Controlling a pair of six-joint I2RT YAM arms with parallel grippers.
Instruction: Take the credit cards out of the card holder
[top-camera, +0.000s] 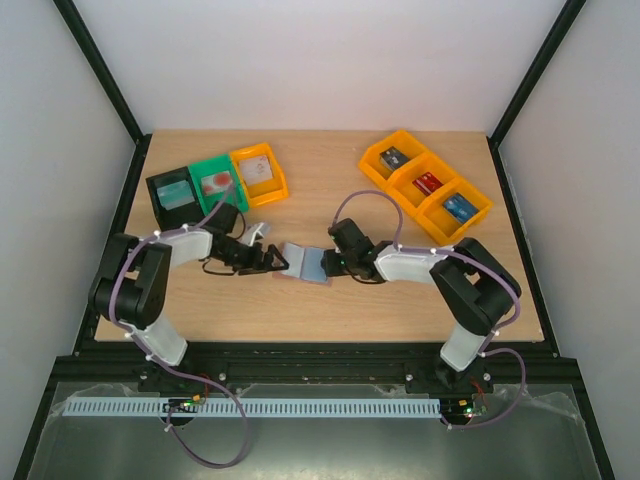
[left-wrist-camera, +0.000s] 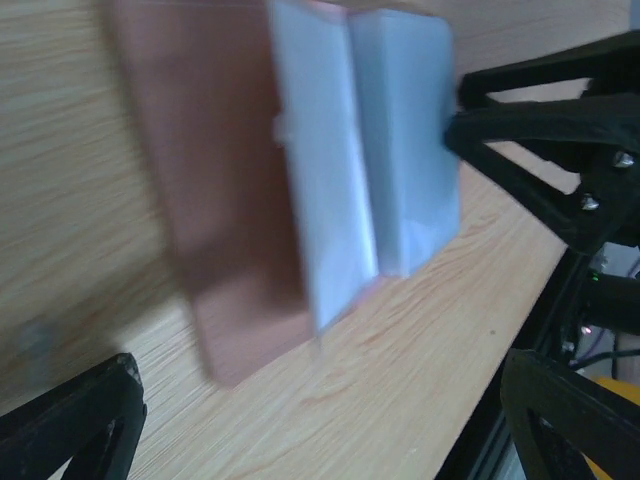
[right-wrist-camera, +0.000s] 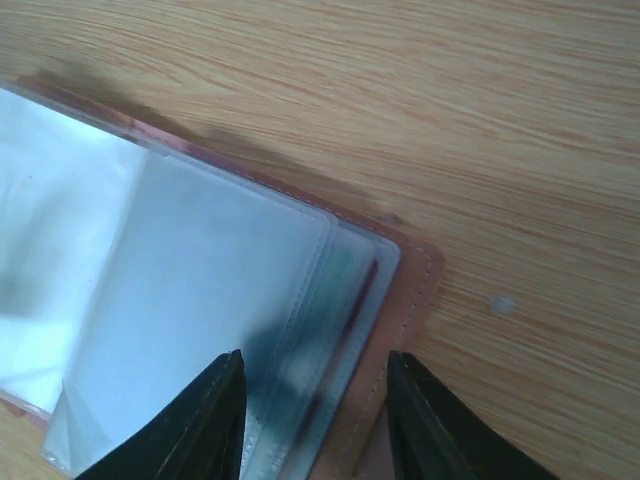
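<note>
The card holder (top-camera: 305, 263) lies open at the middle of the table (top-camera: 400, 310), a little nearer the near edge than the far one, with its light blue panels facing up. It sits between the two claws.

In the left wrist view the card holder (left-wrist-camera: 330, 170) is blurred. Its tan outside and two pale panels show, but no card inside can be made out.

The left gripper (top-camera: 268, 258) sits just beside the holder's left side. Its fingers (left-wrist-camera: 80, 425) are spread wide at the bottom corners of its own view, with nothing between them.

The right gripper (top-camera: 330, 262) meets the holder's right side. In its wrist view the holder (right-wrist-camera: 200, 300) is cut off at the left and bottom, and clear sleeves cover the blue lining. The right fingers (right-wrist-camera: 215, 420) stand partly apart over the stitched tan edge. Whether they pinch anything cannot be told.

At the far left corner stand a black bin (top-camera: 158, 200), a green bin (top-camera: 208, 163) and an orange bin (top-camera: 270, 158). They hold a teal card (top-camera: 175, 193), a whitish-red card (top-camera: 217, 183) and a grey card (top-camera: 257, 171).

At the far right corner, a three-part orange bin (top-camera: 372, 170) holds small things too small to name.
</note>
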